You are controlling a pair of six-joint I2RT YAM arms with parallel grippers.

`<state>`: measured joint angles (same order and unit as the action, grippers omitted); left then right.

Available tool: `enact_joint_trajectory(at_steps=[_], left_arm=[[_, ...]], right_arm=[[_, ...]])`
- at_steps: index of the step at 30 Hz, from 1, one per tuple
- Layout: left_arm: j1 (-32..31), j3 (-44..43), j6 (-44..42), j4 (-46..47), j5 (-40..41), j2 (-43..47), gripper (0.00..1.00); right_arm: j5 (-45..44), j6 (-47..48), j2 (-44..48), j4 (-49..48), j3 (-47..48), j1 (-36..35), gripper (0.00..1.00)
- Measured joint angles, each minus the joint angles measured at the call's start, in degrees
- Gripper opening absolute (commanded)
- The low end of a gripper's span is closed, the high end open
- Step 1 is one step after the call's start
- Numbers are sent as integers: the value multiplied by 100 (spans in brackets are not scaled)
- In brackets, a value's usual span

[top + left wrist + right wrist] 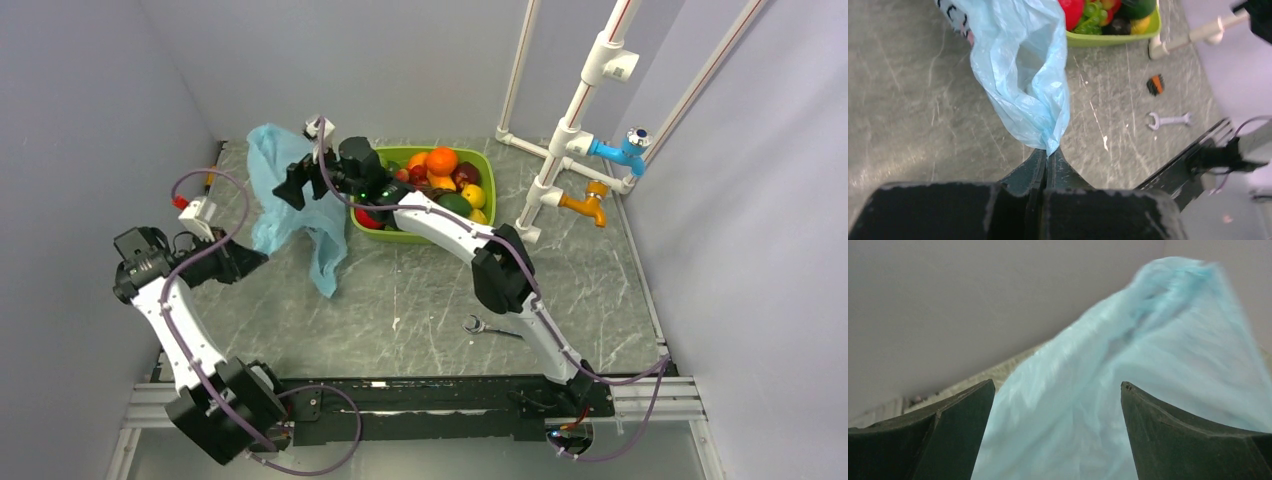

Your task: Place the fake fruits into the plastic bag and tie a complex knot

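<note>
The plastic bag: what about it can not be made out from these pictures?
Its inside, top view: the plastic bag is crumpled, and its own folds hide any content.
Right wrist view: the bag is blurred in front of the open right pincer; contact is unclear.
Left wrist view: the top edge cuts off the bag above the shut left pincer.

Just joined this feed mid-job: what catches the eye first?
The light-blue plastic bag is held up left of centre, a corner pinched in the shut left end effector, with the open right end effector facing its upper part. To its right, a green tray holds a pile of bright fake fruits.
</note>
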<state>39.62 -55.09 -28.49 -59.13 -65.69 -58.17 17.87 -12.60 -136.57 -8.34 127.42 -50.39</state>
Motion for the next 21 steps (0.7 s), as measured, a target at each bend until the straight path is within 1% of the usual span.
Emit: enact_joint_trajectory(at_steps=[2,6,7,8,9,11,12,13,14,16,17,19,21], left_arm=[[162,24,514,229,118,-299,0],[313,129,1329,516,341,-446,1],[310,175,1534,584,435,-455,9],[310,214,1665,612,505,-470,20],[310,251,1779,610,590,-496,34],[310,262,1858,527,732,-588,62],[310,260,1812,442,809,-632,83],[317,254,1764,313,927,-664,97],[345,245,1690,201,1016,-673,99],[437,151,1611,-35,1099,-658,100],[479,22,1545,-103,1165,-638,99],[466,-365,1276,-188,1314,-608,99],[291,-857,841,-173,1508,-566,99]], right_arm=[[74,179,280,61,-431,83,100],[179,560,1119,273,-1276,238,99],[210,654,1366,361,-1445,275,97],[245,748,1611,463,-1582,302,96],[289,826,1827,551,-1696,313,95],[380,981,2140,693,-1886,302,95],[437,1086,2302,848,-2006,278,95],[479,1167,2409,992,-2109,256,95],[496,1215,2461,1104,-2201,243,95],[501,1281,2573,1392,-2535,205,96],[503,1294,2643,1561,-2855,179,95],[490,1298,2745,1792,-3375,162,95],[459,1235,2868,1950,-3969,157,95]])
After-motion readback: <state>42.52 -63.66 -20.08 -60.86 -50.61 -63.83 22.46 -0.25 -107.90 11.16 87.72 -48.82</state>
